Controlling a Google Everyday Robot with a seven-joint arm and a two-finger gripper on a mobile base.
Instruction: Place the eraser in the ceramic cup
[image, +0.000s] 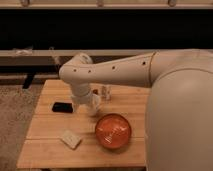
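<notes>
The eraser (62, 107) is a flat black block lying on the left part of the wooden table (50, 150). My gripper (93, 109) hangs down from the white arm over the middle of the table, just right of the eraser and behind the orange bowl. It does not touch the eraser. The small white ceramic cup does not show; it is hidden or out of view, perhaps behind the arm.
A wide orange-red bowl (113, 131) stands at the front right of the gripper. A pale beige block (71, 139) lies near the front. A slim clear bottle (105, 92) stands just behind the gripper. My own white arm and body fill the right side.
</notes>
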